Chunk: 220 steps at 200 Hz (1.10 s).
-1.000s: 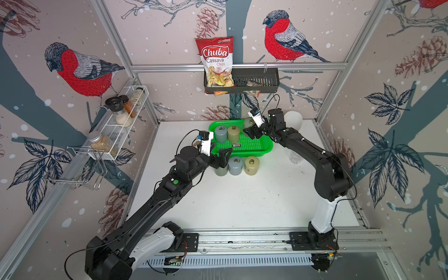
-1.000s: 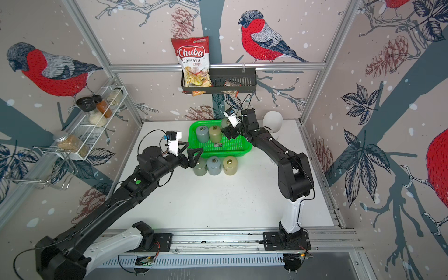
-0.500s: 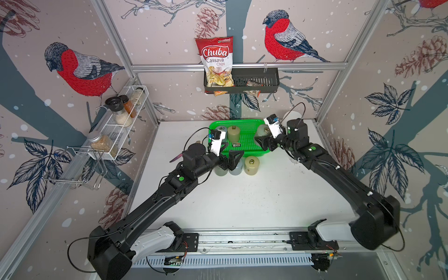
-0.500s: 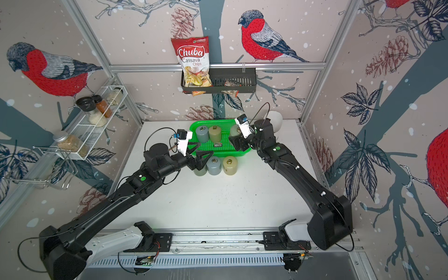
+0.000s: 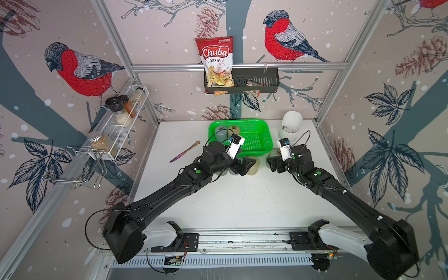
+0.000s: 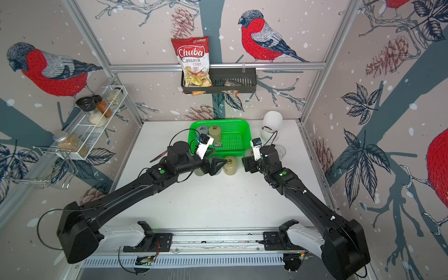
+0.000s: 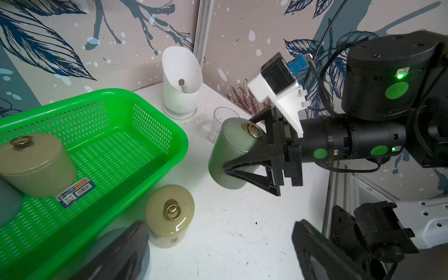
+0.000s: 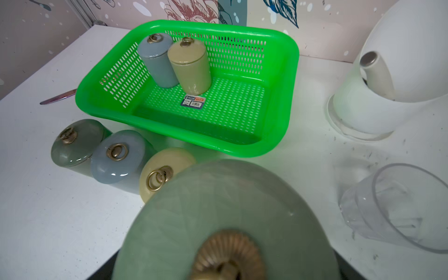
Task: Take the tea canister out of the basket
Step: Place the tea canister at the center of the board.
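Black arms (image 5: 167, 194) have white bases (image 5: 160, 236), green dots (image 7: 396, 90), white camera brackets (image 7: 278, 97), looping cables (image 7: 323, 94); the right pincer (image 7: 238, 143) is triangular-fingered.

The green basket (image 8: 289, 80) is free across its right half; two canisters (image 8: 157, 63) fill its left, three more canisters (image 8: 116, 157) line its front outside.

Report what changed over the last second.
The right gripper, shut on the green tea canister, carried it out of the basket to just past its near right corner, held tilted. The left gripper, open, shifted right along the basket's front. The grey canister, beige canister and three canisters in front stayed.
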Each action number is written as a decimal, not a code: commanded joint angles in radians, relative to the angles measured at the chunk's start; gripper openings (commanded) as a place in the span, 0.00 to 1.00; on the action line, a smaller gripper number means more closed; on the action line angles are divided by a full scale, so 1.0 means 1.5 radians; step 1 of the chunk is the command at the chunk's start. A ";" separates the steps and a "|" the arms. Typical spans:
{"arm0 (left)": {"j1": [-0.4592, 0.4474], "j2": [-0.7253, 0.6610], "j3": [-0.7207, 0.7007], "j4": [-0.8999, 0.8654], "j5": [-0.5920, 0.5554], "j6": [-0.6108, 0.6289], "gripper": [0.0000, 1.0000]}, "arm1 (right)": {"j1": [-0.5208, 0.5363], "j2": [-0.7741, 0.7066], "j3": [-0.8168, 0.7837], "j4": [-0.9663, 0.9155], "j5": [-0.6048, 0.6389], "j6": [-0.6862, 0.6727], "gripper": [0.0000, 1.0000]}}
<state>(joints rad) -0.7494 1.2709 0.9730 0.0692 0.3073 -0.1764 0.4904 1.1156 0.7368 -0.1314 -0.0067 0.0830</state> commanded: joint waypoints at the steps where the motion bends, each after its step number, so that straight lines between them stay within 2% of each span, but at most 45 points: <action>1: -0.001 0.002 0.006 0.011 -0.001 0.014 0.97 | 0.002 0.022 -0.023 0.108 0.032 0.038 0.00; 81: -0.001 -0.009 -0.008 -0.004 -0.043 0.022 0.97 | 0.012 0.146 -0.071 0.225 0.043 0.046 0.00; 220: -0.001 -0.010 -0.003 -0.018 -0.064 0.030 0.97 | 0.030 0.286 -0.054 0.302 0.098 0.037 0.00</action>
<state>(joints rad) -0.7506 1.2613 0.9596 0.0429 0.2272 -0.1490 0.5282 1.5265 0.6437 0.2333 0.0982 0.1352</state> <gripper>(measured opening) 0.972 0.865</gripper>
